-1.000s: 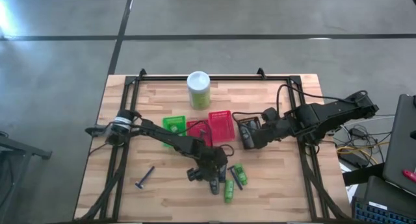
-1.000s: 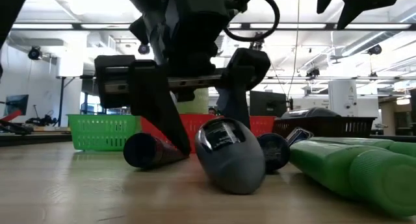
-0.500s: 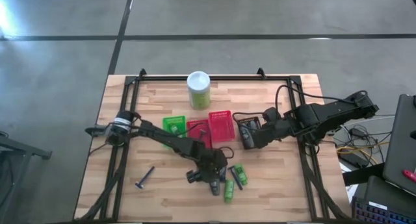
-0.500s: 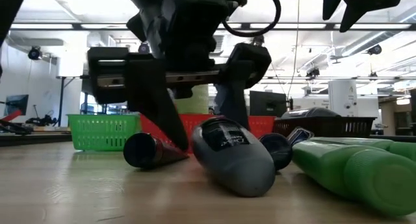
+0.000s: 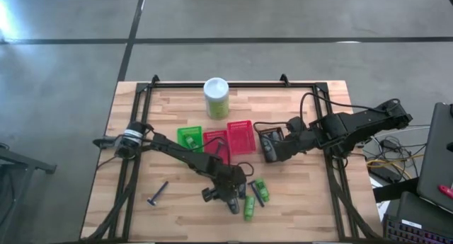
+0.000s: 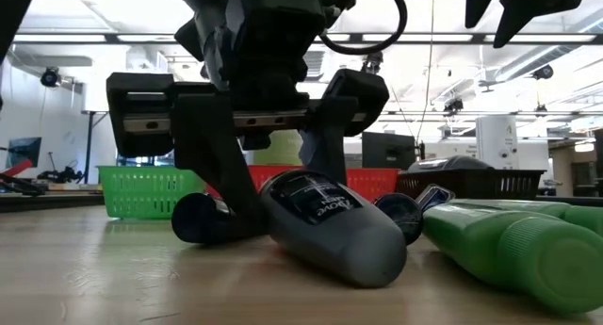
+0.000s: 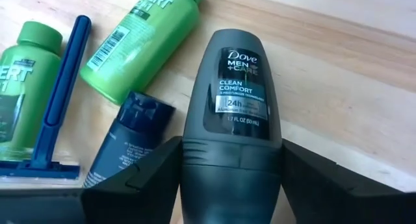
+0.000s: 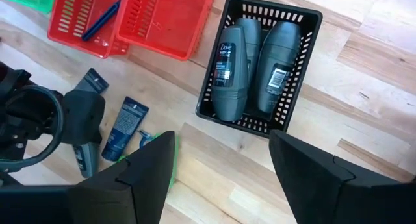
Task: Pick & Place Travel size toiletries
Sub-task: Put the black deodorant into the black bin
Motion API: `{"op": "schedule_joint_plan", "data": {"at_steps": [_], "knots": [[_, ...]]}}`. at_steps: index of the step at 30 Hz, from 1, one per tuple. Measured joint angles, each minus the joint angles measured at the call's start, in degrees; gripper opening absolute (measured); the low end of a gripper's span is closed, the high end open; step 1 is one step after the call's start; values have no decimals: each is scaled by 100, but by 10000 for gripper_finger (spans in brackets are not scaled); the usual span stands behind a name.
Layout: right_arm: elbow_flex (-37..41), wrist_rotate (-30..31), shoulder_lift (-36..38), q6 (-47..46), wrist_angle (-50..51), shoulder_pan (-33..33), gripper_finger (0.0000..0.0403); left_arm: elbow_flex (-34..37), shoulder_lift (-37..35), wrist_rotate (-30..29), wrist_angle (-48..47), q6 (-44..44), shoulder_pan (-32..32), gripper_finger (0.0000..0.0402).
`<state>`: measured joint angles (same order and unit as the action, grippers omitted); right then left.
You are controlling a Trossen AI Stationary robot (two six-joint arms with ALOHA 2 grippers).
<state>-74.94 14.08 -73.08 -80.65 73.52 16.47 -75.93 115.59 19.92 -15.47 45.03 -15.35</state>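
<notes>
Fingers [image 7: 153, 178] of the left gripper straddle a grey deodorant bottle [image 7: 232, 120] on the table [image 7: 338, 87], contact unclear. Right fingers [image 8: 305, 165] spread, empty. Black basket [image 8: 305, 19]: three grey bottles [image 8: 229, 71]; red basket [image 8: 71, 29]: one blue razor [image 8: 101, 19].

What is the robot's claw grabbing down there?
The left gripper straddles the grey deodorant bottle near its cap end; a firm grip cannot be told. The right gripper holds nothing.

Four small baskets sit mid-bench — one green basket [image 5: 188, 136], two red baskets [image 5: 239, 136], one black basket [image 8: 260, 66]. Grey roll-on bottles [image 8: 228, 68]: three in the black basket, one more [image 7: 232, 120] on the wood. Three green bottles [image 7: 140, 39], two dark flat tubes [image 8: 127, 127], three razors [image 5: 157, 193] — one pale-green canister [image 5: 216, 97].
</notes>
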Motion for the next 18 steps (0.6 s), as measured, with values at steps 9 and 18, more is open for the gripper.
{"op": "schedule_joint_plan", "data": {"at_steps": [9,18], "knots": [[0,-1,0,-38,-2,0,247,26,-23,-86,89,-288,-20,212],[0,-38,0,-40,-40,2,220,35,-708,-424,-531,-1291,221,211]]}}
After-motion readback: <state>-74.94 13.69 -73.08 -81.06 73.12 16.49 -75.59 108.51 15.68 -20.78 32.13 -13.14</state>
